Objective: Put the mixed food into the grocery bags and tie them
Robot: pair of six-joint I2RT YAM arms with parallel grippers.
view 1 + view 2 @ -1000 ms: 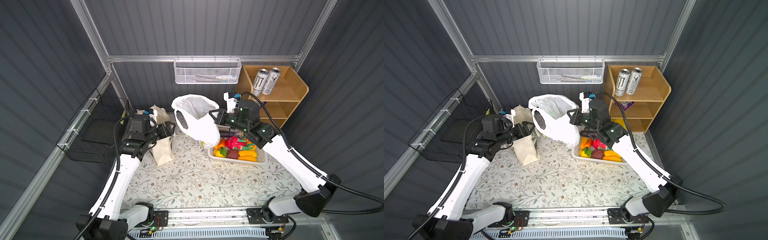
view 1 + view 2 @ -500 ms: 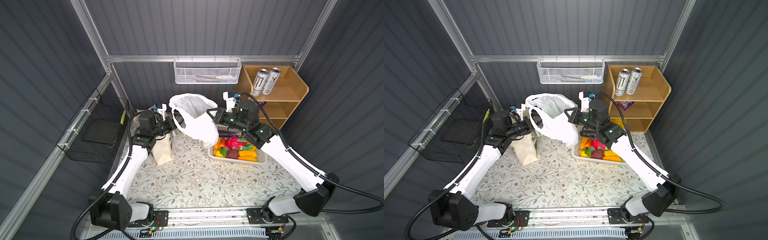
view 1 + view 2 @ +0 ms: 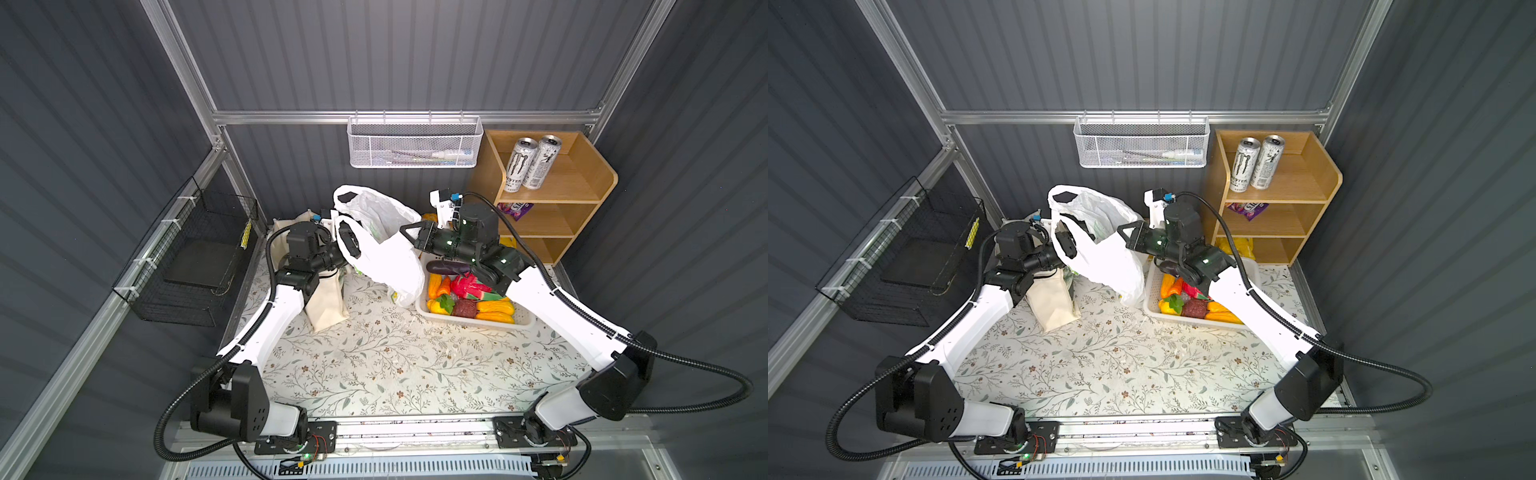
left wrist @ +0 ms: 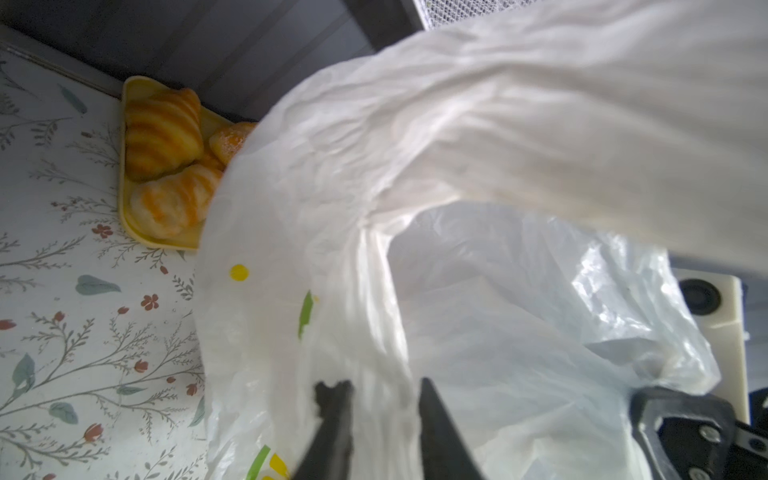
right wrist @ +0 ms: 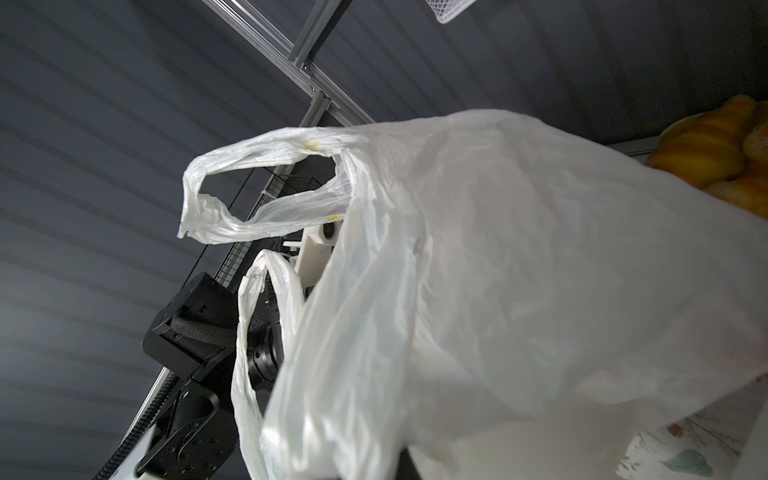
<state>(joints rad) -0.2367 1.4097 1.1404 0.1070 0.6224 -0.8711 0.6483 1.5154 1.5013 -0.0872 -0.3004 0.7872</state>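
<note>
Swinging in from the canvas tote (image 3: 328, 305), the left gripper (image 4: 378, 388) has closed, apparently pinching the white plastic bag (image 3: 386, 262) at far centre; the right gripper (image 3: 409, 235) stays clamped on its right rim, ready for mixed food (image 3: 469, 291) from the basket (image 3: 524, 322).

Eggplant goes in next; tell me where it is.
In a top view, the purple eggplant lies at the far end of the basket, right of the white plastic bag.

2 cans (image 3: 517, 166), top shelf of wood rack (image 3: 575, 179); bread rolls (image 4: 162, 133) on yel. tray (image 4: 166, 243); wire basket (image 3: 415, 143) on wall.
</note>
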